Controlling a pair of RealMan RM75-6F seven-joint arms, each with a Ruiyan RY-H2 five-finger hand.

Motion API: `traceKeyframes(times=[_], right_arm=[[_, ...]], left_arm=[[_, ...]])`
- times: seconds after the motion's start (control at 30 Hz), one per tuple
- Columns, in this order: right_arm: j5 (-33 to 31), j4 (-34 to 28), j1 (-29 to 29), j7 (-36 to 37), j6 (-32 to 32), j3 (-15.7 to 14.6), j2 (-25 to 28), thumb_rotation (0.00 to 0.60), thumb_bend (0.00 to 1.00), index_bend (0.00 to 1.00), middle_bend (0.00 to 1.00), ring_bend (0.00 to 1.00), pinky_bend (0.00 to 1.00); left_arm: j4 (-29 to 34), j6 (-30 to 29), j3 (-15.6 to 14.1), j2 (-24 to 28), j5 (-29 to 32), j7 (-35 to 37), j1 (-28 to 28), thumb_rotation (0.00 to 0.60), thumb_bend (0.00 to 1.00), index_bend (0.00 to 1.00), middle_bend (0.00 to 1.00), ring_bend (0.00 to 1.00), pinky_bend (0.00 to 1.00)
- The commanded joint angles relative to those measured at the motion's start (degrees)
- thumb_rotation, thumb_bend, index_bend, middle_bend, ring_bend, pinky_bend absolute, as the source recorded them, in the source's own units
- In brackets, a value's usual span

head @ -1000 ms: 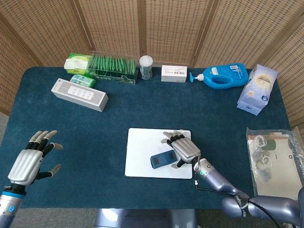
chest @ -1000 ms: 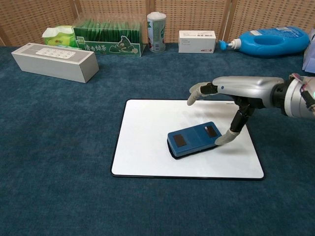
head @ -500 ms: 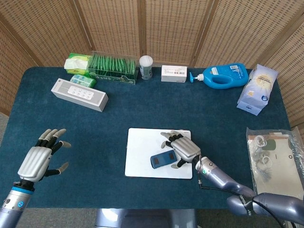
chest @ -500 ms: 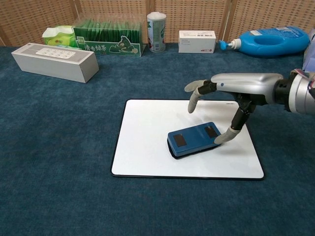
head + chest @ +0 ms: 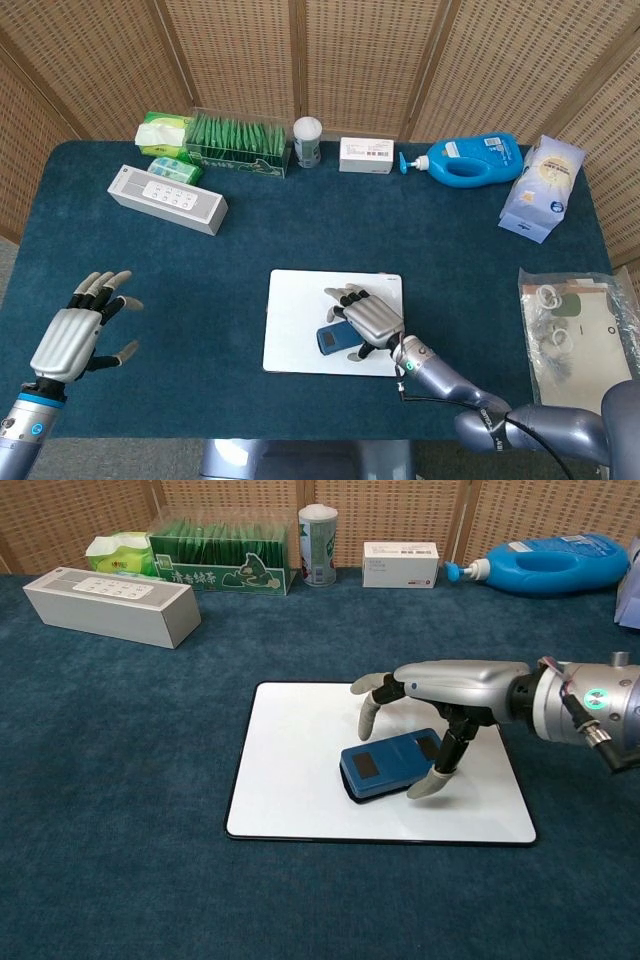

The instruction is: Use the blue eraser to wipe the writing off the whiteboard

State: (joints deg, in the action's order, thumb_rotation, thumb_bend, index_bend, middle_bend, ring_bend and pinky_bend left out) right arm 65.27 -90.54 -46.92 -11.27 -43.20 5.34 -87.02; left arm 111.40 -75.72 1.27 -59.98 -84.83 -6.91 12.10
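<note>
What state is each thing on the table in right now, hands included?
blue eraser: lying flat on the whiteboard, not lifted.
whiteboard: flat on the table, visible surface blank.
right hand: fingers spread over the eraser, not closed on it.
left hand: open, holding nothing.
blue bottle: lying on its side.

You've got bright, even light in both views, everything sharp. Only a soft shadow under the right hand (image 5: 440, 695) on the whiteboard (image 5: 290, 770), with no glare.

I see a white canister (image 5: 308, 140) at the far table edge. Left of it sit a green packet box (image 5: 238, 143), a tissue pack (image 5: 164, 131) and a white power strip box; right of it, a small white box (image 5: 366, 155) and a blue bottle (image 5: 470, 159).
</note>
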Motion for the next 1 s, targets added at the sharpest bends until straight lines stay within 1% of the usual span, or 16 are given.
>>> traceKeyframes(times=[0.03, 0.13, 0.2, 0.27, 0.37, 0.47, 0.77, 1.0], right_arm=[[-1.03, 0.7, -0.38, -0.7, -0.04, 0.28, -0.74, 0.6, 0.14, 0.33, 0.02, 0.0, 0.0], [-1.9, 1.51, -0.68, -1.34, -0.13, 0.54, -1.24, 0.6, 0.14, 0.37, 0.02, 0.0, 0.0], [-2.15, 1.54, -0.71, -1.55, -0.33, 0.63, -1.23, 0.6, 0.14, 0.42, 0.03, 0.0, 0.0], [-2.33, 1.38, -0.67, -1.62, -0.47, 0.66, -1.11, 0.6, 0.14, 0.48, 0.04, 0.0, 0.0], [-2.57, 0.96, -0.55, -1.57, -0.75, 0.72, -0.93, 0.6, 0.14, 0.54, 0.05, 0.0, 0.0], [-2.77, 0.59, -0.46, -1.51, -0.92, 0.74, -0.88, 0.6, 0.14, 0.57, 0.06, 0.0, 0.0], [-2.79, 0.05, -0.43, -0.62, -1.81, 1.5, -2.05, 0.6, 0.14, 0.58, 0.06, 0.0, 0.0], [-3.31, 1.54, -1.24, -1.98, -0.78, 0.61, -4.5, 0.6, 0.14, 0.58, 0.06, 0.0, 0.0]], left_arm=[[-0.15, -0.1, -0.02, 0.13, -0.05, 0.31, -0.04, 0.6, 0.33, 0.35, 0.1, 0.06, 0.0], [-0.3, -0.25, -0.1, 0.17, -0.23, 0.63, -0.1, 0.6, 0.33, 0.35, 0.1, 0.06, 0.0], [-0.35, -0.29, -0.13, 0.14, -0.26, 0.73, -0.11, 0.6, 0.33, 0.35, 0.1, 0.06, 0.0], [-0.38, -0.27, -0.14, 0.08, -0.25, 0.72, -0.08, 0.6, 0.33, 0.35, 0.1, 0.06, 0.0], [-0.37, -0.17, -0.14, -0.08, -0.23, 0.51, 0.01, 0.6, 0.33, 0.35, 0.1, 0.06, 0.0], [-0.24, -0.01, -0.12, -0.2, -0.22, 0.39, 0.15, 0.6, 0.33, 0.35, 0.09, 0.06, 0.0], [0.26, 0.29, -0.16, -0.33, 0.18, -0.54, 0.36, 0.6, 0.33, 0.34, 0.09, 0.05, 0.0], [0.66, 0.57, -0.05, -0.47, 0.45, -1.35, 0.68, 0.6, 0.33, 0.34, 0.09, 0.05, 0.0]])
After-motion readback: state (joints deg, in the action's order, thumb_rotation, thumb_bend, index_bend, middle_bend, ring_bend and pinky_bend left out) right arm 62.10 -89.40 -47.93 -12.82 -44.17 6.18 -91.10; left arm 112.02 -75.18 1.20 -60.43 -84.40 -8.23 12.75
